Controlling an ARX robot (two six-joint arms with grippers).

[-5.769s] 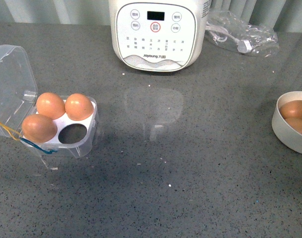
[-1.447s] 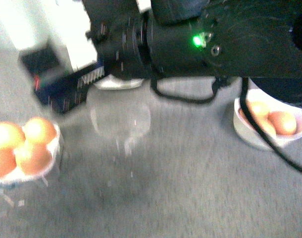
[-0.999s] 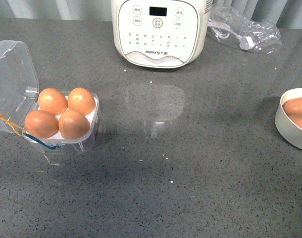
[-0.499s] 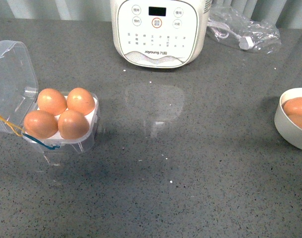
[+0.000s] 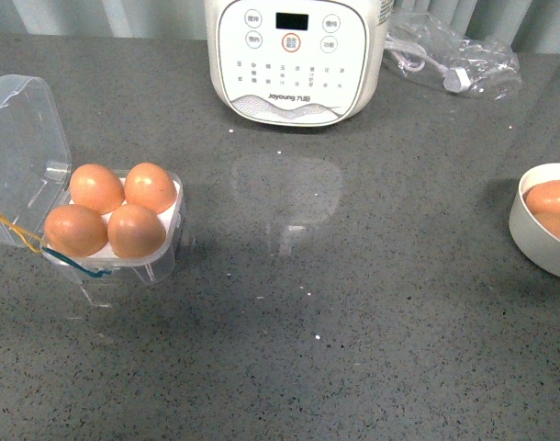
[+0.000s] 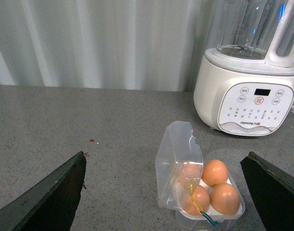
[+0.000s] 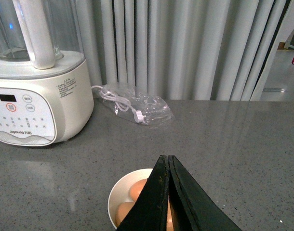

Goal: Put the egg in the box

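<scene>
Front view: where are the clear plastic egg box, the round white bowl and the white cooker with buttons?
clear plastic egg box (image 5: 23,147): front view, open lid.
round white bowl (image 5: 535,246): front view, outer wall.
white cooker with buttons (image 5: 294,72): front view, control panel.

Grey counter (image 5: 353,322): box (image 5: 124,271), cooker (image 5: 294,60), bowl (image 5: 532,243), bag (image 5: 454,55)
</scene>
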